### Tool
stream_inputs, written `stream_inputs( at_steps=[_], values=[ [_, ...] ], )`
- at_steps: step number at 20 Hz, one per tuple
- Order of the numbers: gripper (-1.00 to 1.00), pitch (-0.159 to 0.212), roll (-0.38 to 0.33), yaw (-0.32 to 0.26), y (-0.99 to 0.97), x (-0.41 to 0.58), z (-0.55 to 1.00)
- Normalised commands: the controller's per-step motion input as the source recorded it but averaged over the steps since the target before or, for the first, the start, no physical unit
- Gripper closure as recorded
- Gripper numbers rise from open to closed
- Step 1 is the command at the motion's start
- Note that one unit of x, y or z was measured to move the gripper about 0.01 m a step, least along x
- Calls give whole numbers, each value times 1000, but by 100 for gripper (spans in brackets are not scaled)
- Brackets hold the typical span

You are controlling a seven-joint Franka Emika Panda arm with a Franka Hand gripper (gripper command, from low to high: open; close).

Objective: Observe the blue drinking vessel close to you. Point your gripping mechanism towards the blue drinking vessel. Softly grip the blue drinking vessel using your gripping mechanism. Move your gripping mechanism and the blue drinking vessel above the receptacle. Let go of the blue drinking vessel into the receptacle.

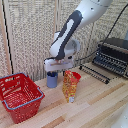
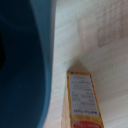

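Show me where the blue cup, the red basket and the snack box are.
Blue cup (image 1: 52, 80), exterior view, on its side wall below the end effector.
Red basket (image 1: 31, 92), exterior view, on its latticed side wall.
Snack box (image 1: 70, 86), exterior view, on the middle of its front face.

cup: matt blue plastic | basket: red plastic lattice | table: pale wood

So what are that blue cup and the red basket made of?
The blue cup looks like plastic: one even colour with a smooth, slightly dull wall. The red basket also looks like moulded plastic, with latticed sides and a thick rim. Neither can be confirmed by sight alone.
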Motion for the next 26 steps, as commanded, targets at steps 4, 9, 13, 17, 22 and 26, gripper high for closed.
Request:
stream_inputs(
  at_steps=[4, 9, 13, 17, 22, 26],
  values=[
    [100, 0, -10, -55, 88, 31, -120],
    [100, -36, -1, -78, 10, 0, -39],
    [100, -107, 1, -55, 0, 0, 0],
    [100, -116, 45, -59, 0, 26, 88],
    [100, -86, 121, -52, 0, 221, 407],
    [100, 0, 82, -55, 0, 465, 846]
  ],
)
